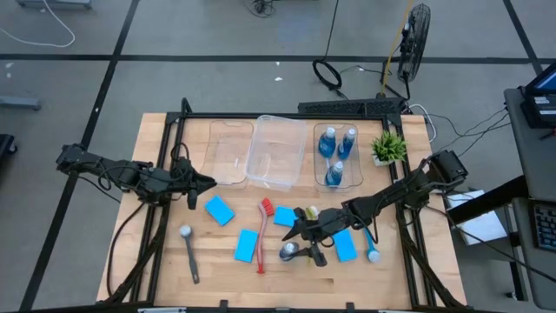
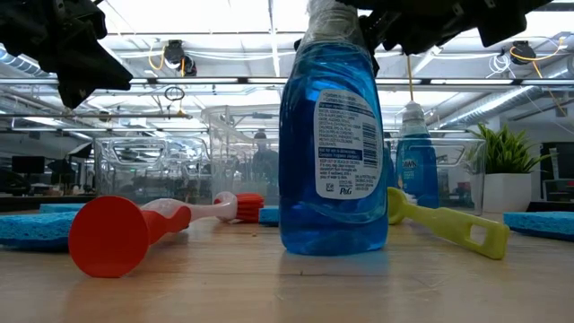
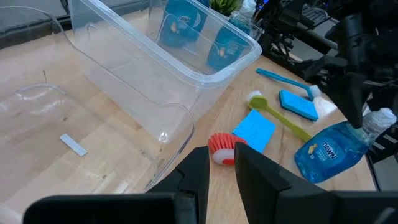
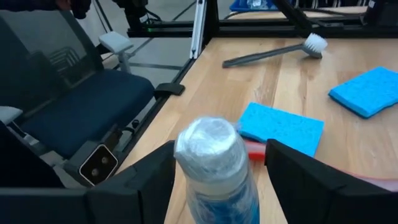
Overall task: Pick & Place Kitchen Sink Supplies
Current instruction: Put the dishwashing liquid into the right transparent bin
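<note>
Near the counter's (image 1: 156,261) front edge a bottle (image 2: 333,144) stood upright among the sponges (image 1: 247,245) and brushes (image 1: 263,233), probably because three others already sat in the right bin (image 1: 338,184). The right gripper (image 4: 216,163) straddled its silvery top, fingers (image 4: 140,177) open, not yet touching (judging by the gaps). The left gripper (image 3: 222,167) hovered by the left bin (image 1: 231,153), fingers narrowly parted, empty.

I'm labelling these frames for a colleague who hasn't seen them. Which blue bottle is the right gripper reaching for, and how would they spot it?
Start from the three clear plastic bins along the wooden table's far side, then come toward the near edge. Right of the red long-handled brush stands one small blue bottle with a silvery top, with the right gripper open around its top. Unlike the other blue bottles, it stands outside the bins.
</note>
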Robot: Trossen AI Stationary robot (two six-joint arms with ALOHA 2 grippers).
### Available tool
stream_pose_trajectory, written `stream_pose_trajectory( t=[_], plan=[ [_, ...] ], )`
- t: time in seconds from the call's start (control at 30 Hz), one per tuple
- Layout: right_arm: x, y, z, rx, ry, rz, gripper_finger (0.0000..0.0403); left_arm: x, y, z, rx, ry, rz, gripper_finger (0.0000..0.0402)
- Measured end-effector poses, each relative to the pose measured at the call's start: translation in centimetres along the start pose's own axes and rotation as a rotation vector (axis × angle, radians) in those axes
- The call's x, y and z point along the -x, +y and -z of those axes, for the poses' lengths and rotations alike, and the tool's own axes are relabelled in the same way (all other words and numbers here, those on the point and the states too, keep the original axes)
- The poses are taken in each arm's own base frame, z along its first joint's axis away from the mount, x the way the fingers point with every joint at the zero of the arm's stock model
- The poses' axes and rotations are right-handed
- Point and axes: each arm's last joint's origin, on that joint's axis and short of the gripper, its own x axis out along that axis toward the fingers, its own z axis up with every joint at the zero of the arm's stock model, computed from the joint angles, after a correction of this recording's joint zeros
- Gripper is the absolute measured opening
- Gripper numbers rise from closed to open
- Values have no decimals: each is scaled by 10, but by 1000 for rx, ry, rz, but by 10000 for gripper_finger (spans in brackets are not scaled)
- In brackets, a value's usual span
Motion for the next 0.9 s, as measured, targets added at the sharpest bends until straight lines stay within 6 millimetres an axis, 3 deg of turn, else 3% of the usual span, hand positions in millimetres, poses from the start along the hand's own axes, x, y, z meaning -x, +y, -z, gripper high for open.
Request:
stream_pose_trajectory(
  t=[0.5,0.7,0.9],
  plan=[
    [0,0,-1,2,-6,-1,126,0,0,0,1,-1,1,77],
    [0,1,-4,-19,-43,-13,125,0,0,0,2,-1,1,77],
    [19,4,-28,-15,-143,-17,125,0,0,0,1,-2,-1,77]
  ],
)
